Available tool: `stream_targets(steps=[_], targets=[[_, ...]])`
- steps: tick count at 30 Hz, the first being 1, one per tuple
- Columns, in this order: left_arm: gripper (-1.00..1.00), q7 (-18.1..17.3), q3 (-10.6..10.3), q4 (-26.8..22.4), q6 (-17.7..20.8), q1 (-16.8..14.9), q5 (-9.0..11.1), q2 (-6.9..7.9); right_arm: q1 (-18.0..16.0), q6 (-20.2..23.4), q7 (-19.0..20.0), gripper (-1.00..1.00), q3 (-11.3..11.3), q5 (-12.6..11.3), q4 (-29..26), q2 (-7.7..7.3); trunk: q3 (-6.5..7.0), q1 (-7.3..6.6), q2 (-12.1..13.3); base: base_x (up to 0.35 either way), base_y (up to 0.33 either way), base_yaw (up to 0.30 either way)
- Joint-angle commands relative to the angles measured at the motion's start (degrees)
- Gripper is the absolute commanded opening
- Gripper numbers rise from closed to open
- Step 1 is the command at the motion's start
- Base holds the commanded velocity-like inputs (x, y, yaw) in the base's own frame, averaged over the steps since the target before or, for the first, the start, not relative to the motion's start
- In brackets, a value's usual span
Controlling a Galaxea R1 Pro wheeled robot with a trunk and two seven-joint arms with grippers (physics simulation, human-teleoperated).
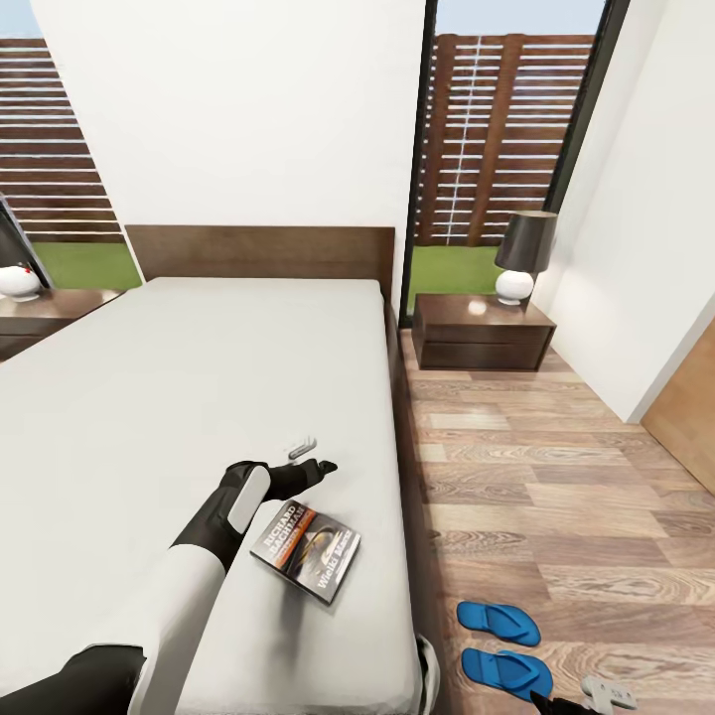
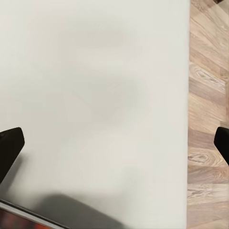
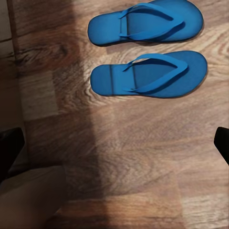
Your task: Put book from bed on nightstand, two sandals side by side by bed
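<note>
Grey book (cover lettering "Richard Bachman") on bed

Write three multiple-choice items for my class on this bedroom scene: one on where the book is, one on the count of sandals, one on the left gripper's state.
1. Where does the book lie?
A. on the bed
B. on the nightstand
C. on the floor

2. How many blue sandals lie on the floor?
A. one
B. two
C. three

3. How is the left gripper?
A. shut on the book
B. shut on a sandal
C. open, holding nothing

Key:
1 A, since the book rests on the grey mattress near the bed's edge.
2 B, since a pair lies side by side.
3 C, since its fingers stand wide apart over bare mattress.
</note>
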Motion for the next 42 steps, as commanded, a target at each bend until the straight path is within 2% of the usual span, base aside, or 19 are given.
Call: stream_targets(steps=[1,23,31,42], targets=[[1.00,-0.2,0.1,0.0,0.3,0.0,-0.1,-0.02,-0.1,-0.3,0.4,1.00,0.5,-0.5,0.3,0.02,-0.05,-0.01,0.0,0.000,0.000,0.000],[1.00,-0.2,0.1,0.0,0.3,0.0,-0.1,-0.02,-0.1,-0.3,0.4,1.00,0.5,-0.5,0.3,0.02,-0.41,0.43,-0.8,0.000,0.000,0.000],[1.00,-0.2,0.1,0.0,0.3,0.0,-0.1,-0.02,-0.1,-0.3,0.4,1.00,0.5,-0.5,0.3,0.02,-1.84,2.19,-4.0,0.000,0.000,0.000],[1.00,-0.2,0.1,0.0,0.3,0.0,-0.1,-0.02,-0.1,-0.3,0.4,1.00,0.5,-0.5,0.3,0.02,-2.02,2.41,-4.4,0.000,0.000,0.000]])
